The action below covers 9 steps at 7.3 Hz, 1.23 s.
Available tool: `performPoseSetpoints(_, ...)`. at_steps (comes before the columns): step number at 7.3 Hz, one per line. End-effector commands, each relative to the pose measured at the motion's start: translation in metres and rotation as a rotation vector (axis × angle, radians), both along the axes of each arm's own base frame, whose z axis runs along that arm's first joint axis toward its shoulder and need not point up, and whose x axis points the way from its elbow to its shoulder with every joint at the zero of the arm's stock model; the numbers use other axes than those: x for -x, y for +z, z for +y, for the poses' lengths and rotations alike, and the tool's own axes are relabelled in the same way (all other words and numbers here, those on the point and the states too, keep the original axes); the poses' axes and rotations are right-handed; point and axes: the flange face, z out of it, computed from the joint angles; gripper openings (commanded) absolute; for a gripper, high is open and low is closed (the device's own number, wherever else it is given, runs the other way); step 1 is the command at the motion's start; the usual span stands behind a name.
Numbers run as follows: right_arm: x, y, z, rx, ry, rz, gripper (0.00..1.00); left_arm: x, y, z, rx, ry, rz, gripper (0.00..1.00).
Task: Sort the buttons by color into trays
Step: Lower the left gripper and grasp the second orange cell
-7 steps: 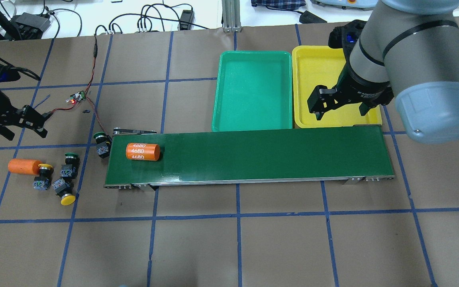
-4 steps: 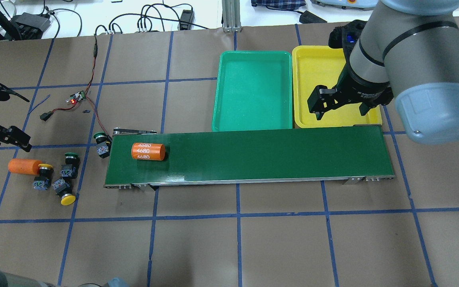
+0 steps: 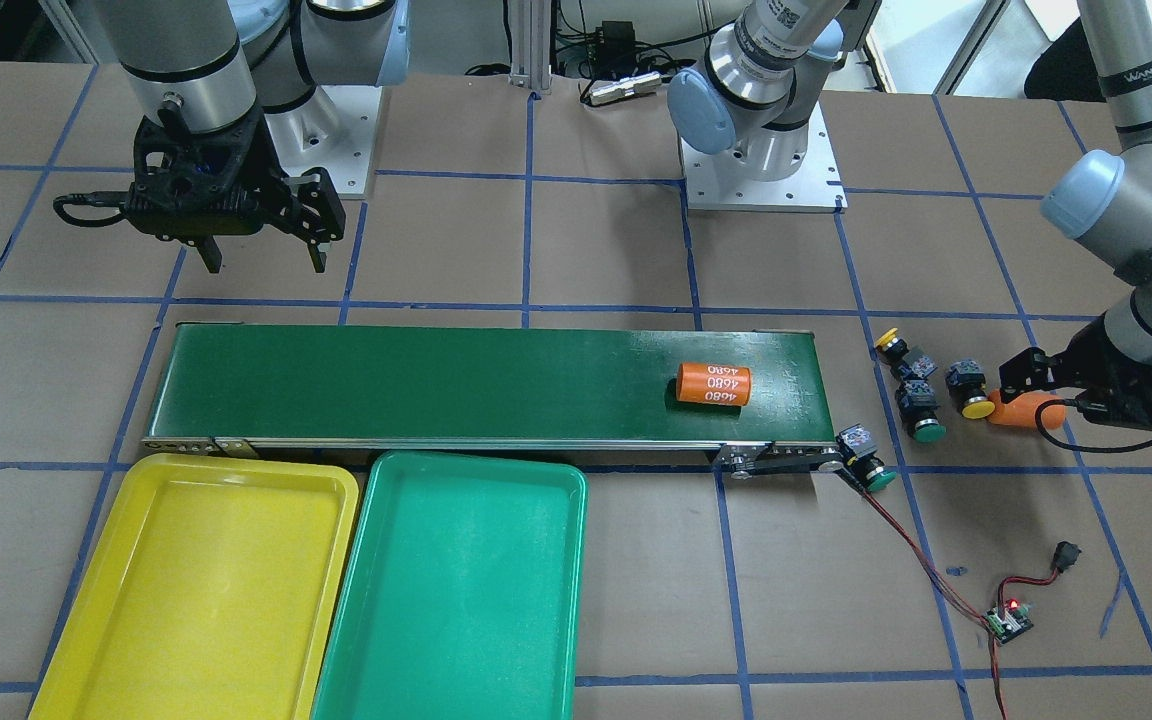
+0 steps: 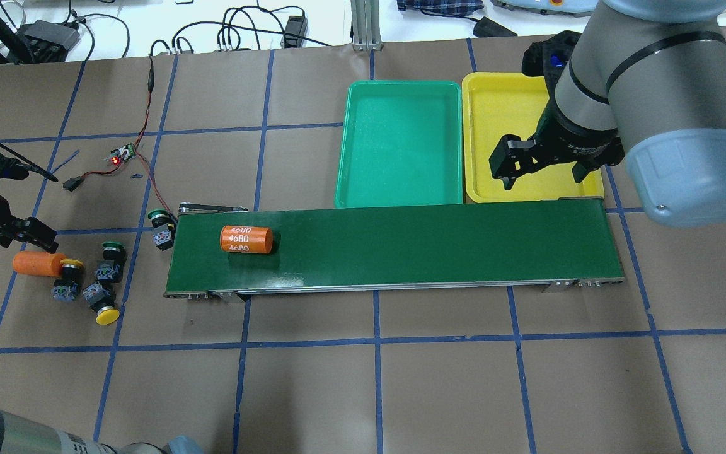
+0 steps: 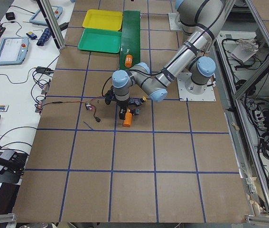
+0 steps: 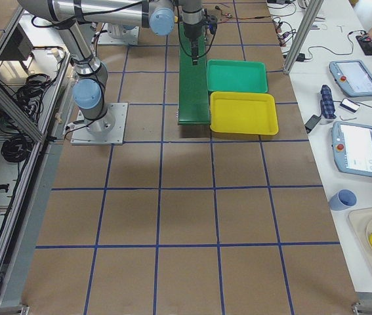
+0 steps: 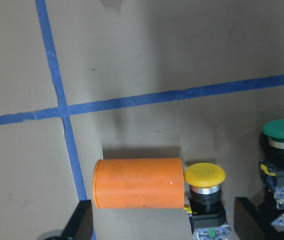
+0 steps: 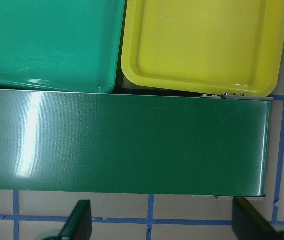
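Fingers spread, the left gripper [image 7: 164, 225] hovers over an orange cylinder [image 7: 139, 182] touching a yellow button [image 7: 205, 176], left of the conveyor belt [image 4: 432, 246]; three more buttons [image 4: 111, 253] lie nearby. The right gripper [image 3: 264, 258], likewise released, hangs at the belt's right end, with the yellow tray [image 4: 508, 107] and green tray [image 4: 401, 145] on its far side.

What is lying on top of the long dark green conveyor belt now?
Only one orange cylinder, printed 4680, lies on the conveyor belt, near the end beside the buttons. No button is on it. The belt surface under the cylinder is covered.
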Motion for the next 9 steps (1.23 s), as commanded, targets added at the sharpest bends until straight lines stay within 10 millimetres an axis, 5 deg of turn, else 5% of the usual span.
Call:
performPoseSetpoints(1, 0.007, 0.004, -0.002, 0.014, -0.005, 0.075, 1.00, -0.021, -0.021, 0.007, -0.021, 0.021, 0.026, 1.00)
performPoseSetpoints(9, 0.008, 0.002, -0.001, 0.013, -0.005, 0.079, 1.00, -0.020, -0.037, 0.003, -0.010, 0.027, 0.071, 1.00)
